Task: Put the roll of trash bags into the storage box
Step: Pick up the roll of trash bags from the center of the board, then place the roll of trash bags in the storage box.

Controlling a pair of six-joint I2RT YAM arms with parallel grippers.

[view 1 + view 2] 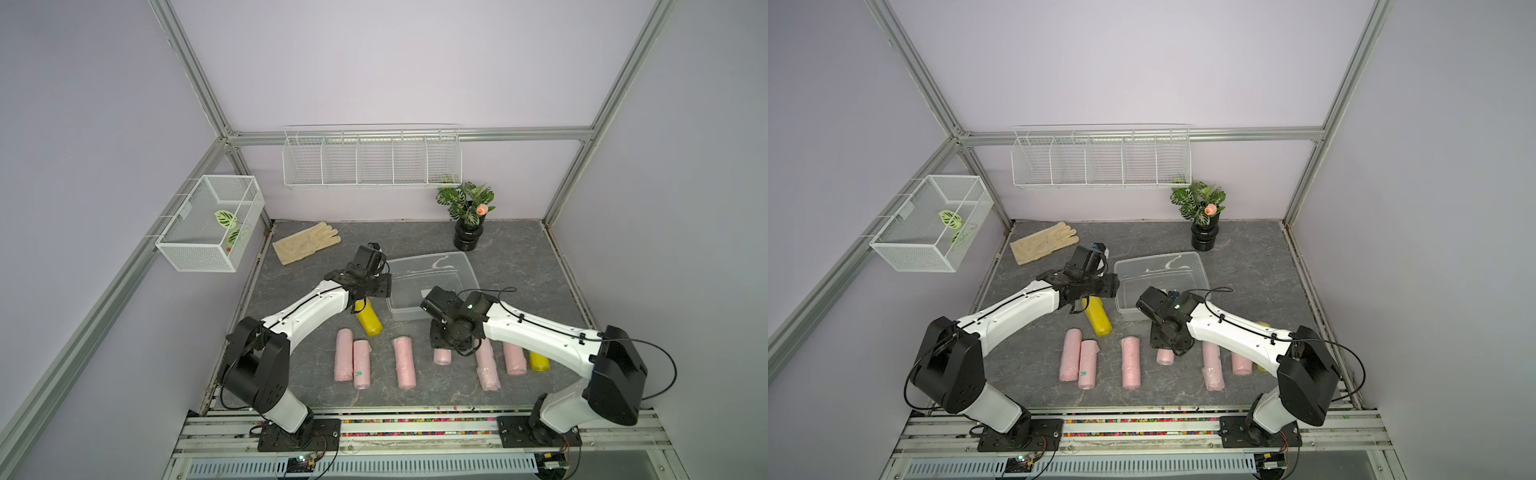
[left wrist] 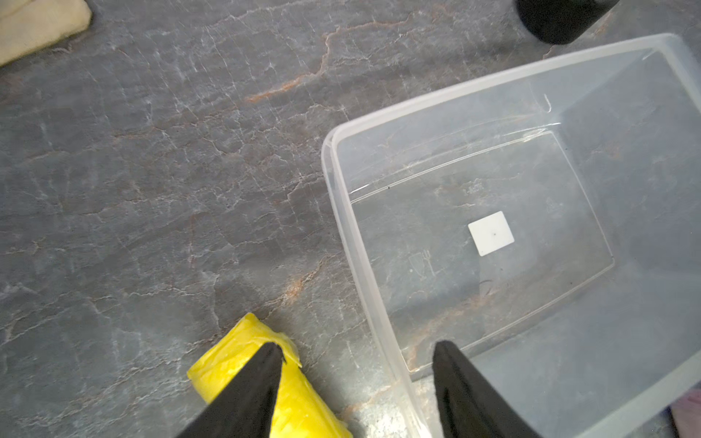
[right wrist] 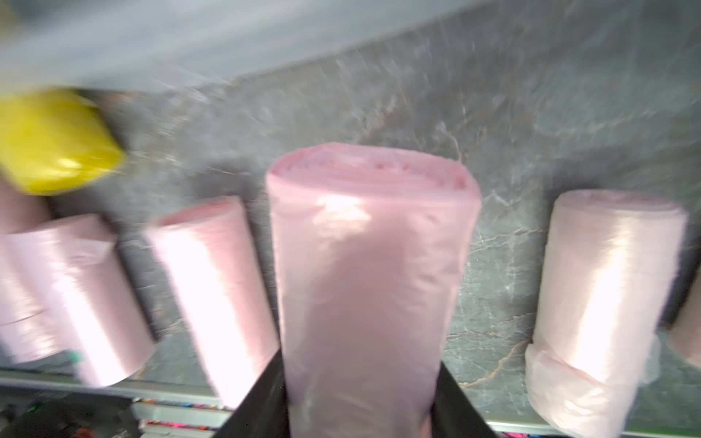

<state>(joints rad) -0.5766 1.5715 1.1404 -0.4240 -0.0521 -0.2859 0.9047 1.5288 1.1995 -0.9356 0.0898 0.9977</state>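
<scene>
Hovering at the left of the table (image 1: 519, 270), in front of a glove (image 1: 305, 247), the left gripper (image 2: 360, 345) hangs with jaws apart and empty, one finger over a yellow roll (image 2: 227, 364) lying on the top, its mate over the left edge of the box (image 2: 531, 182). The box, clear and lidless, stands mid-table holding nothing but a white sticker (image 2: 491, 233). To its right and nearer the front edge, the right gripper (image 3: 360, 379) is clenched on a pink roll (image 3: 371, 246), black fingers pressed to both its sides. The wrist view is blurred, but the roll is off the table. That roll hangs above the front row, short of the box's near wall, with more pink rolls (image 3: 607, 284) close on either side and a second yellow roll (image 1: 539, 361) at the far right end.

The step in hand appears to be the lift and carry. Done well, it would raise the roll straight up until it clears its neighbours, so none is dragged along, then swing it back over the near rim high enough to miss the wall. The film looks slick and soft, so a firm hold seems wise, and a release low over the floor should keep the roll from bouncing out. With the left arm at the box's left edge, the right side looks the safer way in.
</scene>
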